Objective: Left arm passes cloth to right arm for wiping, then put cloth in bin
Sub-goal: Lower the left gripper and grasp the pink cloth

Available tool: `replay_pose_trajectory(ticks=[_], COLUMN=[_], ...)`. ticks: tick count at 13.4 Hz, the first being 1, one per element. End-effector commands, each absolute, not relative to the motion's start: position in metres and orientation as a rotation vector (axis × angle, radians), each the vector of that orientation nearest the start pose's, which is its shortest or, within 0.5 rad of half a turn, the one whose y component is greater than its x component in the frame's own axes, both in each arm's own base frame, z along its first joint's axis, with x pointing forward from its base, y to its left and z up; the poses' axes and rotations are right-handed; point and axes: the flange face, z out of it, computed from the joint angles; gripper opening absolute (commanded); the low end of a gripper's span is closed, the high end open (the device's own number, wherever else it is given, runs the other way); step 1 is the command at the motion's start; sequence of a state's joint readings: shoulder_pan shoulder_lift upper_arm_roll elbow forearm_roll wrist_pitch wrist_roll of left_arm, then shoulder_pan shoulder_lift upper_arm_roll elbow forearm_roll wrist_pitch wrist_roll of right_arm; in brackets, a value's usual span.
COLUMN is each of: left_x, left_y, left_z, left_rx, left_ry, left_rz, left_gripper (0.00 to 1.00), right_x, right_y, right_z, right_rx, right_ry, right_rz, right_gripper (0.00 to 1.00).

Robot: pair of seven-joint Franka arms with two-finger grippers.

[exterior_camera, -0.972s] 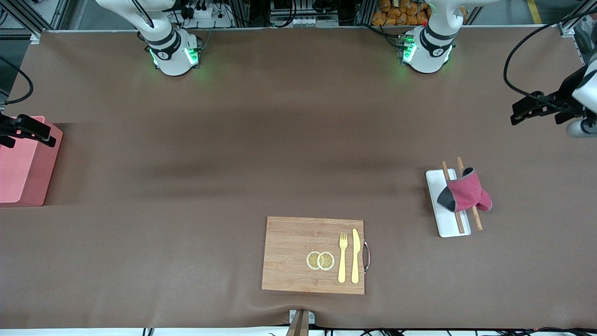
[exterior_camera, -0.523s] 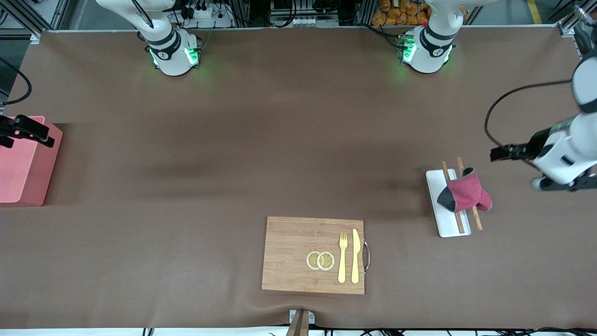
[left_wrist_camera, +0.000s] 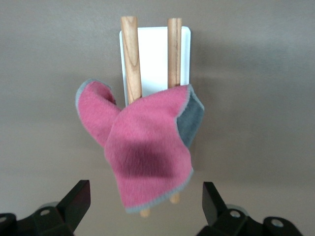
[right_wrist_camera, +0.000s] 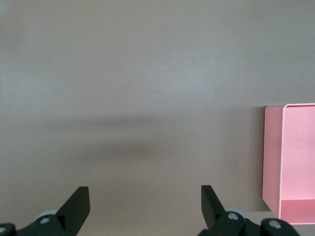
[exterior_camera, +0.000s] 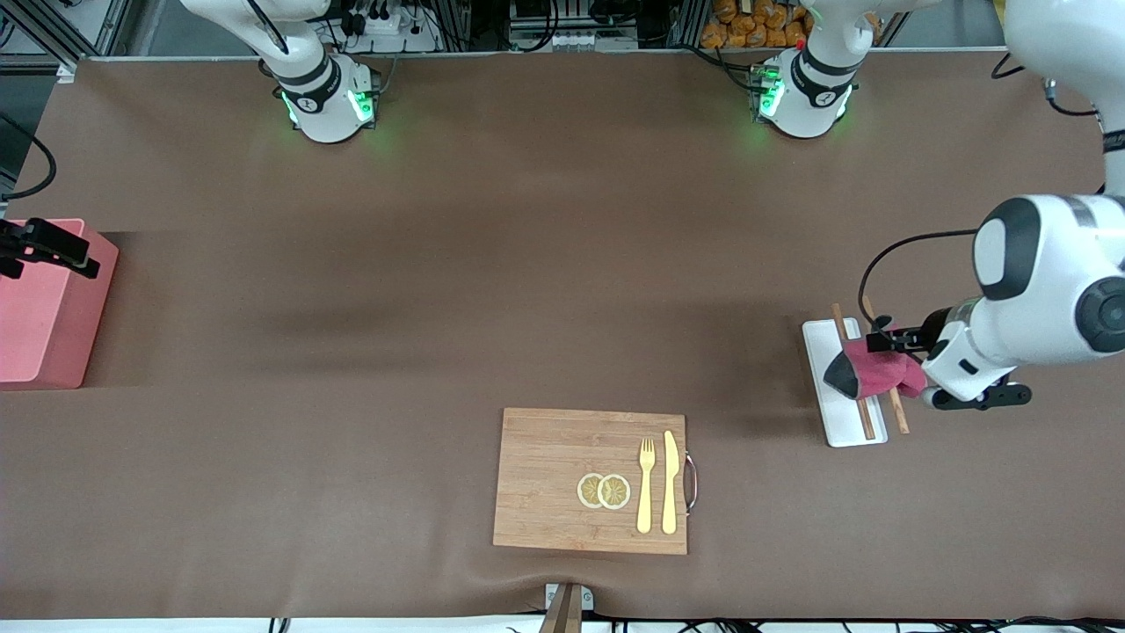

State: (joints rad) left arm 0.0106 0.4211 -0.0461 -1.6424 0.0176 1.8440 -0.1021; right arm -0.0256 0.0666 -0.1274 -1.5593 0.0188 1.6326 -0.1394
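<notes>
Cloth [exterior_camera: 874, 369]: draped over chopsticks [exterior_camera: 863, 413] on white tray [exterior_camera: 839, 422], toward the left arm's end.
Left gripper [left_wrist_camera: 145, 206]: over cloth, fingers wide apart, holding nothing.
Right gripper [right_wrist_camera: 145, 209]: spread open, empty, beside pink bin [exterior_camera: 39, 308].

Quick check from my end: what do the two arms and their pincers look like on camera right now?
Both arms are glossy white with black joint bands; their bases glow green. The left arm has rounded white housings, a black cable looping to its wrist, and a black left pincer with wedge-shaped fingers. Of the right arm, besides the base and lower link, only the black right pincer shows, with matching dark fingers.
</notes>
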Motion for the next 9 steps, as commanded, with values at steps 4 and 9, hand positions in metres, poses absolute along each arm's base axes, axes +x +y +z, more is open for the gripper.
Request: replay_pose_trajectory(ticks=[4,9], left_x=[0.649,0.650], left_y=[-0.014,-0.013], left_z=[0.318,0.316], left_rx=[-3.085,-3.083], left_ry=[-0.112,-0.117], left_rz=[0.352,0.357], left_gripper=[0.84,0.29], right_x=[0.573,0.573], right_y=[-0.086,-0.085], right_z=[0.597,0.596], right_rx=[-3.138,-3.135], right_ry=[0.087,0.118], right_rz=[0.004,0.011], right_gripper=[1.00,1.00])
